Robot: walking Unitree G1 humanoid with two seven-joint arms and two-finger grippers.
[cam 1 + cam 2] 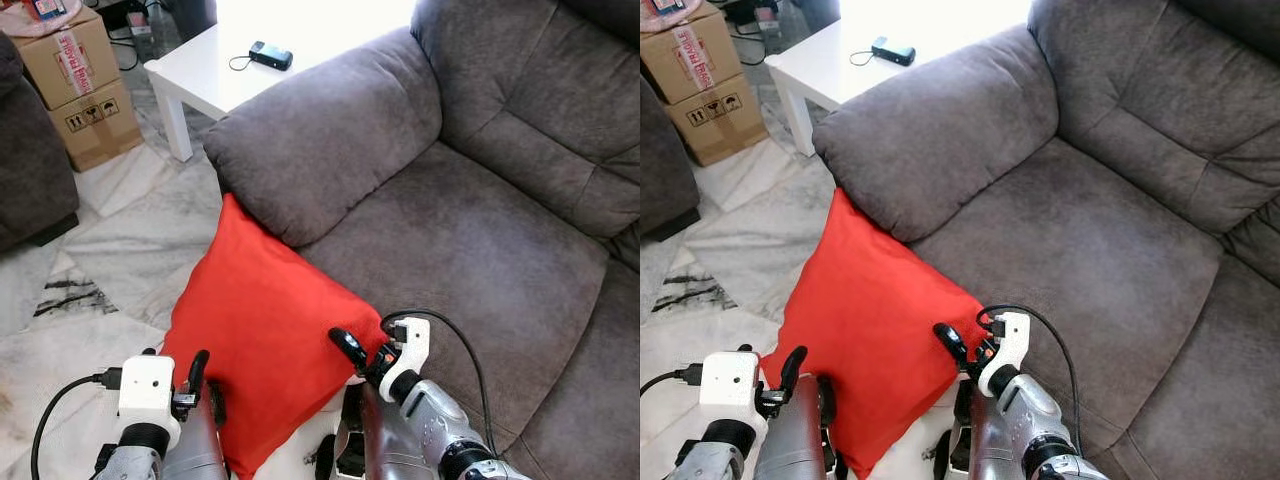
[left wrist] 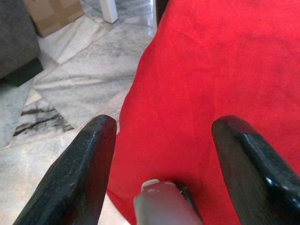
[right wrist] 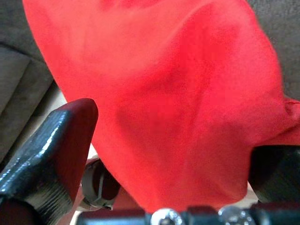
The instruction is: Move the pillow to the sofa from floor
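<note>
The pillow (image 1: 262,325) is a plain bright red square with a soft, faintly creased cover, standing on one corner on the marble floor (image 1: 110,260) and leaning against the front of the grey sofa (image 1: 470,240), below its left armrest. The left gripper (image 2: 161,154) sits at the pillow's near left edge, fingers spread wide. The right gripper (image 3: 173,154) is at the pillow's near right corner, fingers spread with red fabric between them. A white table (image 1: 230,70) stands far left.

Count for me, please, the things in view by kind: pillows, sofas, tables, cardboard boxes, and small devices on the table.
Red pillow: 1
Grey sofas: 2
White table: 1
Cardboard boxes: 2
Small black device on the table: 1
Total: 7
</note>
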